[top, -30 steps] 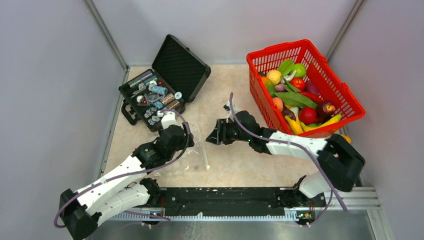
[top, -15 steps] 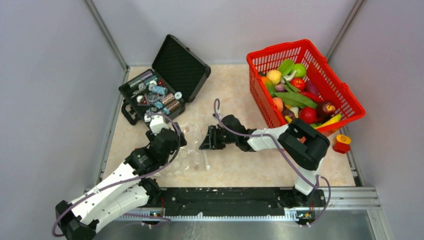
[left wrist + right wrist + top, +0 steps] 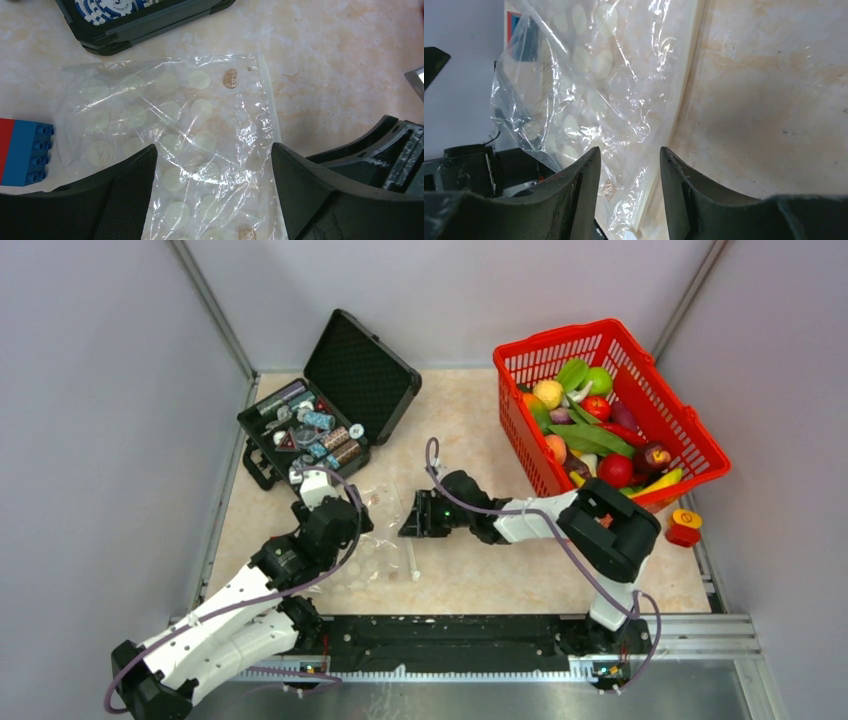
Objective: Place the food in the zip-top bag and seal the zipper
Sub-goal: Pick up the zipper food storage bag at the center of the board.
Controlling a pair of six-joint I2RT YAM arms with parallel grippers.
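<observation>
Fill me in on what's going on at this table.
Both arms are working on the zip-top bag, which lies flat on the table. The left pincer hangs open over it. The right pincer, jaws apart, straddles the zipper edge. The food sits in the red basket, and none of it shows in the bag.

Bright, evenly and softly lit from overhead, with only faint, soft-edged shadows on table [image 3: 470, 575]. Streaked with white glare on crinkled bag [image 3: 589, 100] in both wrist views. Slightly soft at near fingers [image 3: 574, 200]; sharp in top view.
</observation>
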